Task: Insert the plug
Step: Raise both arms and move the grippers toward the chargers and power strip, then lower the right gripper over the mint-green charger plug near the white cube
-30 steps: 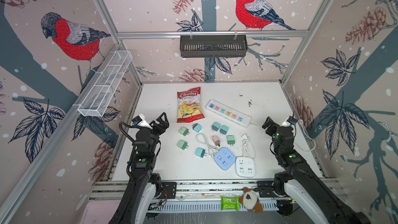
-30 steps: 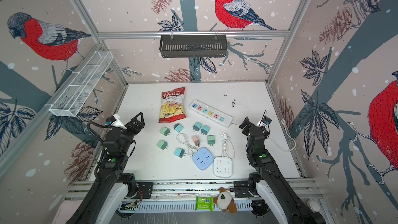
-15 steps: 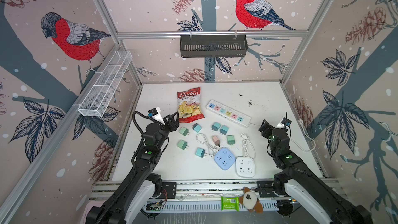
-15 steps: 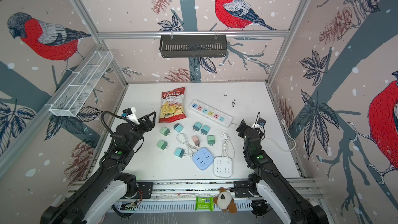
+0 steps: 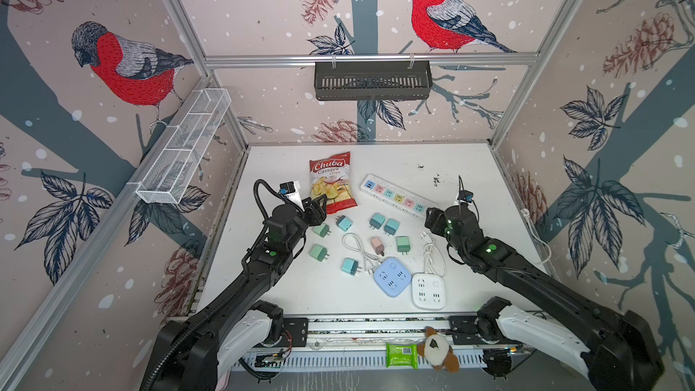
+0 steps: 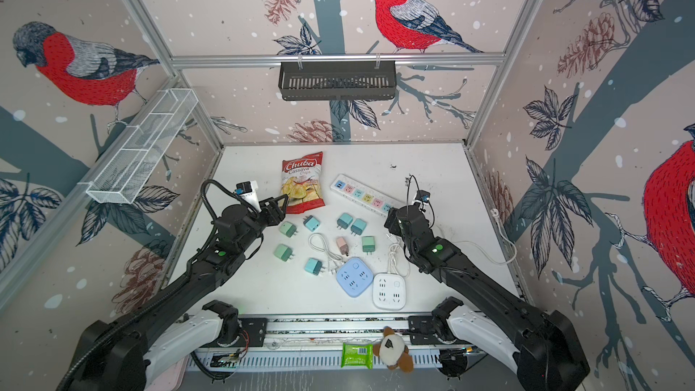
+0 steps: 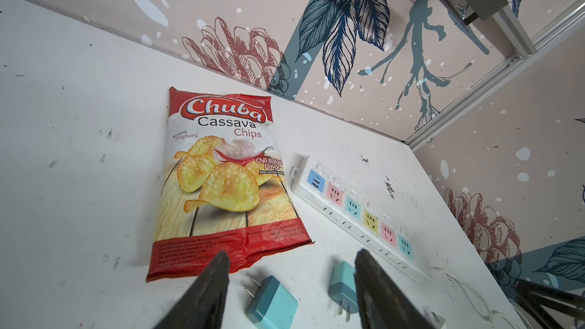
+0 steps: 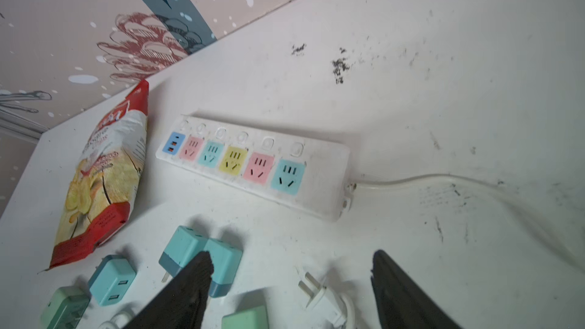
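Left end effector [image 7: 291, 256] and right end effector [image 8: 292, 256], both released, have moved in beside the chips bag and the strip [image 8: 253, 166] respectively; plugs [image 7: 272, 302] remain ungrasped.

— The light is bright and even, falling from above; the white table [image 5: 395, 167] carries only soft, short shadows and no harsh glare.
— The wrist views stay sharp beyond the jaws, while the near dark fingers [image 7: 205, 292] blur. Both top views stretch at their edges.
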Available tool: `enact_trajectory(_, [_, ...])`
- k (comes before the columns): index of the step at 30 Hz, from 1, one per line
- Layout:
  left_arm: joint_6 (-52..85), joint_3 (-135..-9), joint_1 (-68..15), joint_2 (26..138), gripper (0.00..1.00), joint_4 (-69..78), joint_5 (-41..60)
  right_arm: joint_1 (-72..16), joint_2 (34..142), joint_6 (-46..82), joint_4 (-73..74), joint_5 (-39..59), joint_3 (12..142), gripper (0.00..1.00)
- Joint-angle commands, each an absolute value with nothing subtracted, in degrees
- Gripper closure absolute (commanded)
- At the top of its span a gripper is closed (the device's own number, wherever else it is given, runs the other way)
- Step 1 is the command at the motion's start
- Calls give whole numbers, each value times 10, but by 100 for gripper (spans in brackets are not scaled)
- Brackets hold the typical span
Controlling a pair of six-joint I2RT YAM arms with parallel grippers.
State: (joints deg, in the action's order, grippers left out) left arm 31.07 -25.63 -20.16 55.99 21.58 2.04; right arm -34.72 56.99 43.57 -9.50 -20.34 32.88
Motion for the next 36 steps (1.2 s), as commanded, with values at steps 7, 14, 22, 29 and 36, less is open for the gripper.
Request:
enact_trajectory(7, [292,-280,-209,582,36,234,53,-362,645,453,-168,-192,378,21])
enact_trajectory(14, [290,-290,-210,603,36,233,63,-370,643,463,-190,-182,374,28])
enact_trajectory(22, [288,-301,-212,617,36,225,66,-432,601,505,-263,-178,323,26])
enact_trajectory(29, [285,-300,-214,610,36,222,63,-490,559,543,-257,-141,263,24])
enact_trajectory(36, [283,-304,-216,614,36,220,66,-497,580,540,-223,-126,244,25])
